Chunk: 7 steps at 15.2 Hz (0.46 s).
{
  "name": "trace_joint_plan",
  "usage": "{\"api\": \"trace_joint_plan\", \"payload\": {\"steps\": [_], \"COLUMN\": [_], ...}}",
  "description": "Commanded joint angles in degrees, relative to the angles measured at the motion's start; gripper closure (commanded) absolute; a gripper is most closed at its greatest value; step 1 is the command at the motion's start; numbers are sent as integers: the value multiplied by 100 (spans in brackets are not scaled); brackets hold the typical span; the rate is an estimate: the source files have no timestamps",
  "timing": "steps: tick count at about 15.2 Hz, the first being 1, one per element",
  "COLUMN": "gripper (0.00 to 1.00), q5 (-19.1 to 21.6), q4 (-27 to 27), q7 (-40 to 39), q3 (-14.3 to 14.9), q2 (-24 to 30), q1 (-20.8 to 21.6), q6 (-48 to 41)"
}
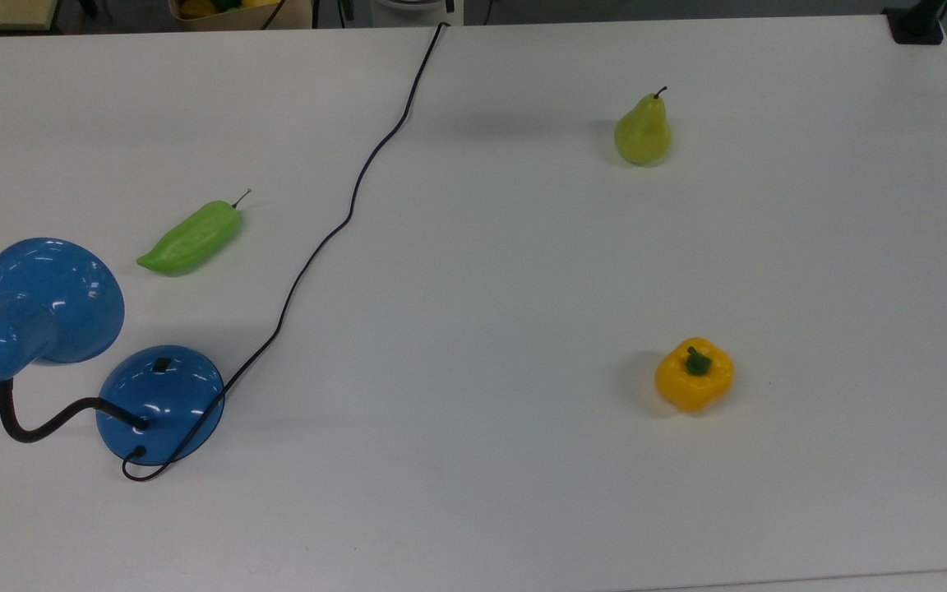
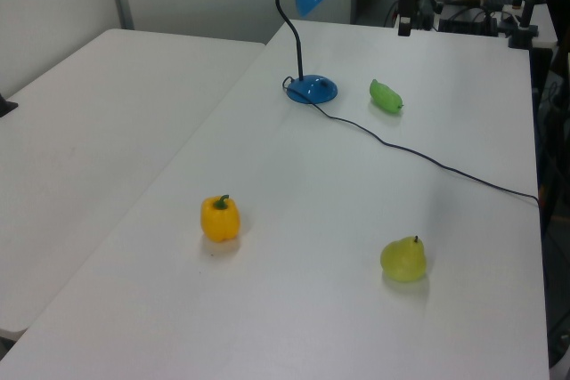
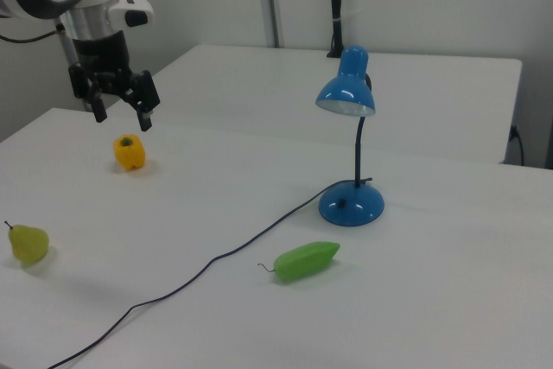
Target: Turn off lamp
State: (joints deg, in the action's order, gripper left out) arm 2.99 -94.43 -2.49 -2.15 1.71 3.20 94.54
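The gripper hangs with fingers spread, empty, well apart from the lamp standing beside the green pepper. A careless approach could snag the cord — or shove the base off the switch.

On the table I see the lamp at the top view's left, near the front edge, its shade leaning out to the left of the base. Its cord runs from the base to the far edge. A chili lies just behind the lamp. At the top view's right, a pear stands far back and a pepper sits nearer, well apart. In the right view, I see the gripper hanging above the table, nearer the camera than the pepper.
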Motion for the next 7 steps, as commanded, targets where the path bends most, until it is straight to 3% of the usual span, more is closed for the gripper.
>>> {"api": "trace_joint_plan", "payload": {"steps": [1,7], "gripper": [0,0], "q5": [-9,-26], "q4": [-172,-163], "q7": [-279,-226], "q3": [540,514], "q2": [32,40], "q1": [436,427], "q6": [504,478]}}
